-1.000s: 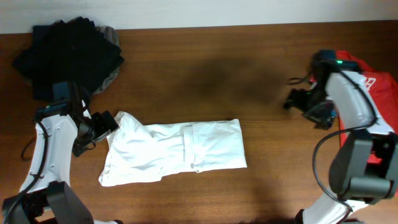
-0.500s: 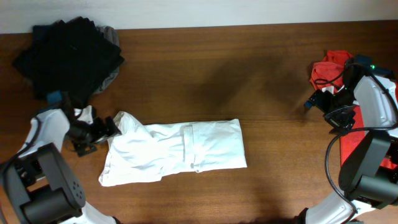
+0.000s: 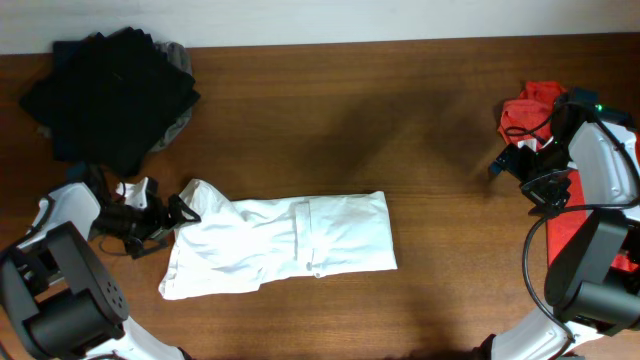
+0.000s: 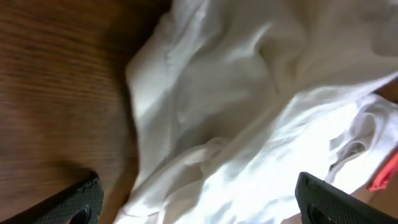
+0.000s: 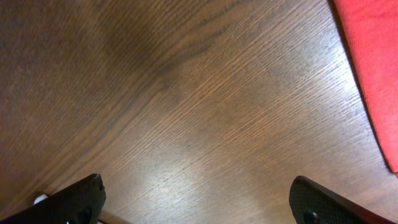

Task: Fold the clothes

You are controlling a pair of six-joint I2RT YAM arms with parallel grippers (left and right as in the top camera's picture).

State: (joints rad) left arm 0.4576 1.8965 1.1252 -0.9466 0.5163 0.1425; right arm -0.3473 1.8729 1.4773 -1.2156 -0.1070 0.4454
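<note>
Jaws wide: left gripper [image 3: 180, 213] perhaps touching white T-shirt [image 3: 300, 240]; right gripper [image 3: 500, 166] empty.

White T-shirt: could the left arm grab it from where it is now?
Probably yes: the left gripper is open at the left edge of the white T-shirt, with nothing between them.

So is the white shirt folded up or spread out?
Partly folded: the white shirt lies as a narrow band, one end bunched.

Matt cloth T-shirt [image 3: 300, 245], grained wood table [image 3: 400, 130]
</note>
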